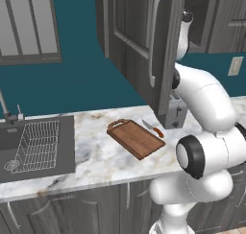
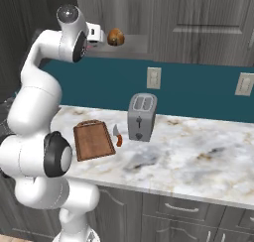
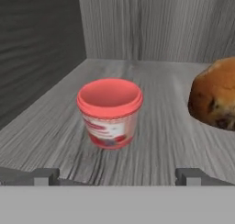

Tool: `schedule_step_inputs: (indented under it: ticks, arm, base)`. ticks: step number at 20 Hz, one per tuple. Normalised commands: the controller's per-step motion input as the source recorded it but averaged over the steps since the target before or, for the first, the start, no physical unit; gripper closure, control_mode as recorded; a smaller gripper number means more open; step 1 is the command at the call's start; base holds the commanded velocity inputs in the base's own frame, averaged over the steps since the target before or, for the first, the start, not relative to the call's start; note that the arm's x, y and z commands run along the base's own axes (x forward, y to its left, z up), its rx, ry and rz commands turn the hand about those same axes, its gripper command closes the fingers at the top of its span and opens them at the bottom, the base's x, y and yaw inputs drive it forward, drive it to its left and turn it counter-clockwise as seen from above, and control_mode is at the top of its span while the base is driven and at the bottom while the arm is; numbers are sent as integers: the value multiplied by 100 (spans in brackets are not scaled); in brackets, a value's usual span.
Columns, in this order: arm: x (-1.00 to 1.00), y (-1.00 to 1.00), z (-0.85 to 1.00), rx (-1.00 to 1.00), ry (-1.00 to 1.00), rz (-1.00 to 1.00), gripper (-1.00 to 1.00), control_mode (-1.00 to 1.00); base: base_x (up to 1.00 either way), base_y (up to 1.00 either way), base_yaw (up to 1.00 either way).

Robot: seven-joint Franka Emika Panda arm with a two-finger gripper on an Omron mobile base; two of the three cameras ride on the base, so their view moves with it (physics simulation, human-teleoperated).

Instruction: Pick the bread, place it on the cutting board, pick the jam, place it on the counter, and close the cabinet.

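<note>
In the hand view the jam [image 3: 109, 112], a squat jar with a red lid, stands on the cabinet shelf straight ahead of my gripper [image 3: 117, 176]. The gripper is open, with nothing between its fingertips [image 3: 46, 175]. The bread [image 3: 216, 95], a golden-brown bun, lies on the same shelf to the jar's right. From the right base view my gripper [image 2: 101, 35] reaches into the cabinet just left of the bread [image 2: 115, 36]. The cabinet door [image 1: 139, 41] hangs wide open. The wooden cutting board [image 1: 136, 137] lies bare on the counter [image 1: 96, 156], and it appears as the cutting board [image 2: 93, 139] from the other side.
A silver toaster [image 2: 142, 116] stands on the counter right of the board, with an orange-handled knife [image 2: 118, 137] between them. A sink with a wire dish rack [image 1: 37, 144] sits at the left. The open door juts out over the counter above the toaster [image 1: 175, 111].
</note>
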Motion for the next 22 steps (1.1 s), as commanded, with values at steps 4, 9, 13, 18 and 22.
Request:
schedule_step_inputs:
  ticks: [4, 9, 13, 18, 22]
  arm:
    - [44, 1, 0, 0, 0, 1, -100, -100]
    - [43, 3, 0, 0, 0, 0, -100, -100]
    - [38, 4, 0, 0, 0, 0, -100, -100]
    - [23, 11, 0, 0, 0, 1, -100, -100]
    - [2, 10, 0, 0, 1, 3, -100, -100]
  base:
    - [0, 0, 0]
    - [0, 0, 0]
    - [0, 0, 0]
    - [0, 0, 0]
    - [0, 0, 0]
